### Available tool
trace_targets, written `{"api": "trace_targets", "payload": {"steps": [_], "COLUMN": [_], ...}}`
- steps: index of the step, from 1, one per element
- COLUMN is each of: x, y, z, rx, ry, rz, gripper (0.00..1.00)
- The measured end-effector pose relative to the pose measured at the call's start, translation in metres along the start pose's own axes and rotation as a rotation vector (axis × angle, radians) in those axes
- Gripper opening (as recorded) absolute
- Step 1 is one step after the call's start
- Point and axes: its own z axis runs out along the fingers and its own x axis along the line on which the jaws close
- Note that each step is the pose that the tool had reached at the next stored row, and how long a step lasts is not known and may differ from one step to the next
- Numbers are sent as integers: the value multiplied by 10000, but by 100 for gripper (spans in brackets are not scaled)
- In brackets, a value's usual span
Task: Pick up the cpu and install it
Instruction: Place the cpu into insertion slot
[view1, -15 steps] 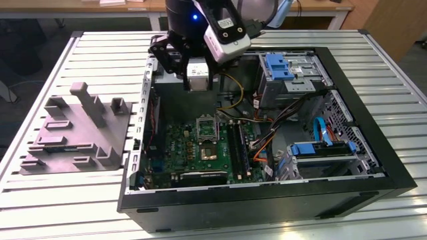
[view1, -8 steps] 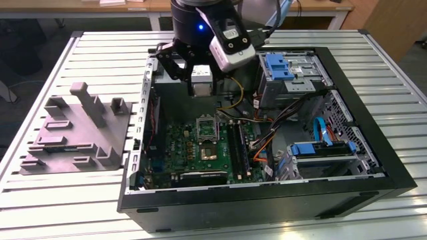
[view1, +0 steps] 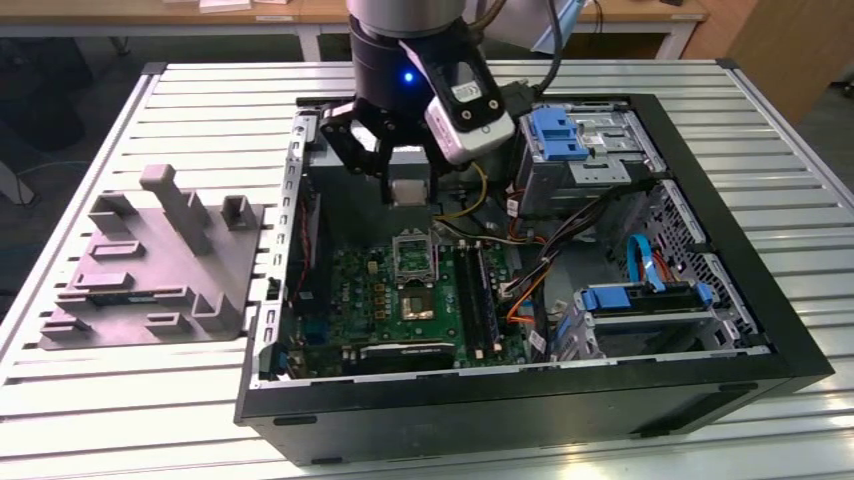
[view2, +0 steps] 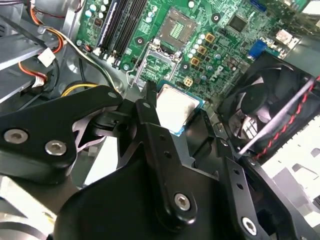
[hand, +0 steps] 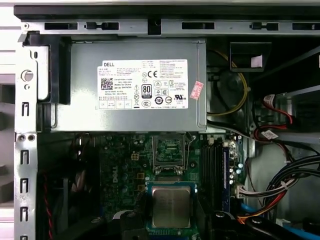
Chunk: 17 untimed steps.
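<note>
The cpu (view1: 408, 190), a small square chip with a silvery top, hangs above the green board (view1: 387, 300) inside the open computer case. My gripper (view1: 407, 183) is shut on it, one black finger against each opposite edge. In both wrist views the cpu (view2: 175, 107) (hand: 171, 207) sits between the fingers (view2: 147, 107). The open socket (hand: 169, 150) (view2: 176, 25) (view1: 414, 255) lies on the board below, a short way off from the chip, with its metal frame raised.
The grey power-supply box (hand: 135, 85) fills the case's far end. Dark memory sticks (hand: 220, 170) stand beside the socket, a black fan (view2: 270, 100) on its other side. Blue drive bays (view1: 561, 135) and cables (view1: 534, 270) crowd the exterior view's right. A grey fixture (view1: 160, 260) stands outside the case.
</note>
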Motion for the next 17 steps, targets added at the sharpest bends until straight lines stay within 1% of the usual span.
{"api": "trace_targets", "payload": {"steps": [6,9,11,17], "x": [-1,-1,-1,-1], "y": [-28,-29,-30,-30], "z": [85,86,120,122], "rx": [0,4,1,2], "ry": [-1,2,0,1], "rz": [13,13,12,13], "gripper": [47,47,47,47]}}
